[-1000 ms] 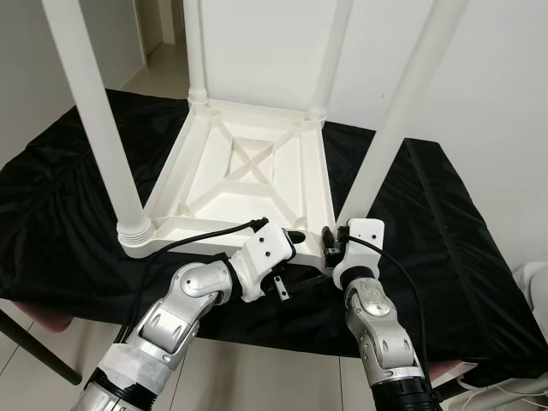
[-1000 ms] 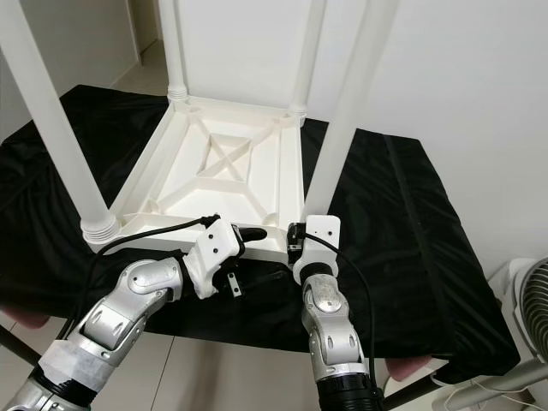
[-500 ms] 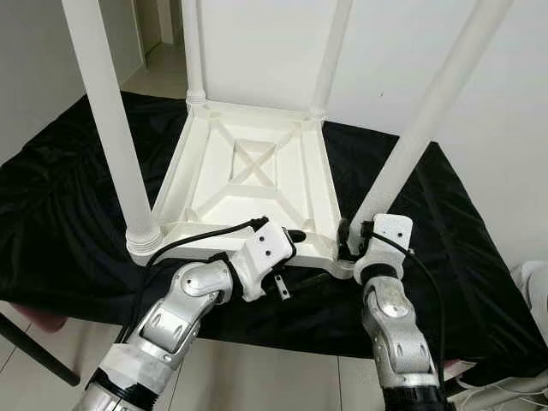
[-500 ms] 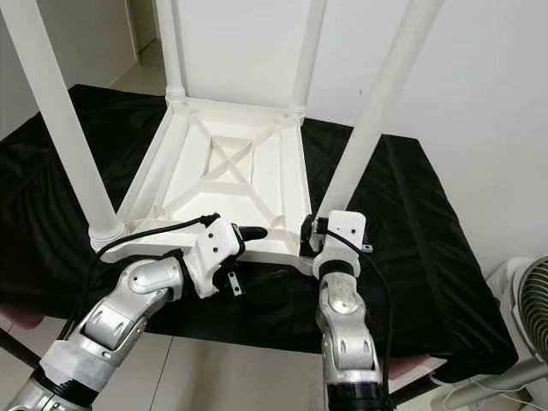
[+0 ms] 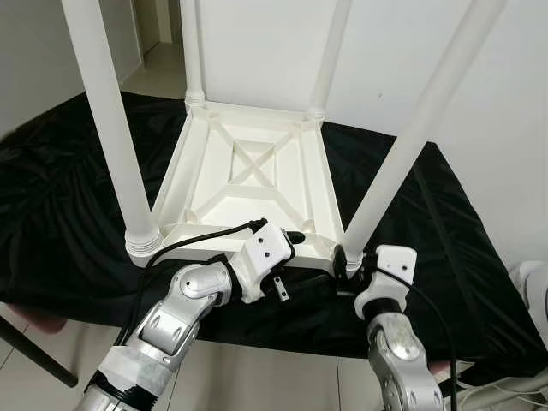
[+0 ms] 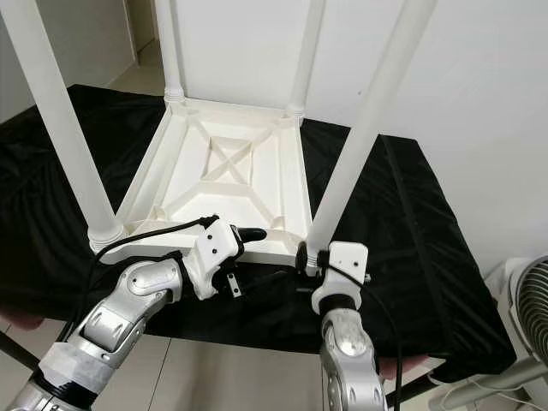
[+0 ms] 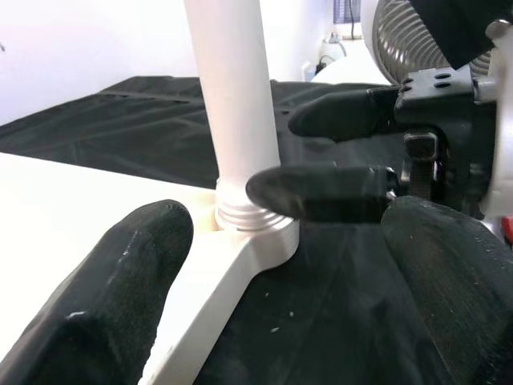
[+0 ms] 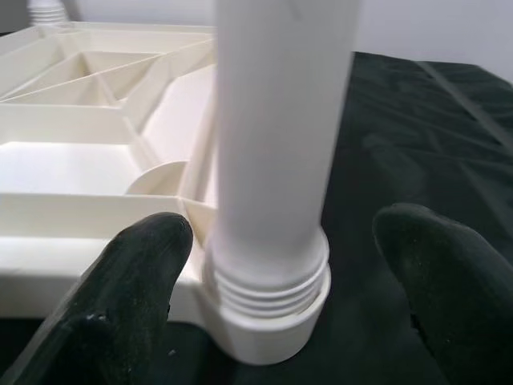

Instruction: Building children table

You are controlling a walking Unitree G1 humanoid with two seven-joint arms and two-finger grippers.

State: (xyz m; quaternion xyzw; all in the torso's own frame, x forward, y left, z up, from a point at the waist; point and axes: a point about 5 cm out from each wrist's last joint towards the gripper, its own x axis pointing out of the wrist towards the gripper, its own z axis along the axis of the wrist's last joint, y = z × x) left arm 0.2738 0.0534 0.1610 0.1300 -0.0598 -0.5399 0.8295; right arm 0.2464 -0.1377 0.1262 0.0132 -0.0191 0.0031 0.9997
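Note:
A white children's table (image 5: pixel 248 167) lies upside down on a black cloth (image 5: pixel 68 214), with its legs pointing up. The near-right leg (image 5: pixel 402 154) stands in its corner socket (image 8: pixel 268 321). My right gripper (image 5: pixel 347 267) is open at that leg's base, one black finger (image 8: pixel 132 297) on each side and neither clearly touching. My left gripper (image 5: pixel 289 257) is open at the table's front rim, just left of that corner; the rim (image 7: pixel 200 289) lies between its fingers (image 7: pixel 112 281). The left wrist view shows the right gripper's fingers (image 7: pixel 321 192) beside the leg.
The black cloth covers a low surface whose front edge (image 5: pixel 282 342) lies just under my arms. A white fan (image 6: pixel 527 308) stands on the floor at the right. A wall rises close behind the table. Tiled floor (image 5: pixel 51 394) shows below.
My right gripper has drawn back and down from beside the leg's base, so its fingers now straddle the base from the front. The left gripper stays at the rim. The camera shifted slightly.

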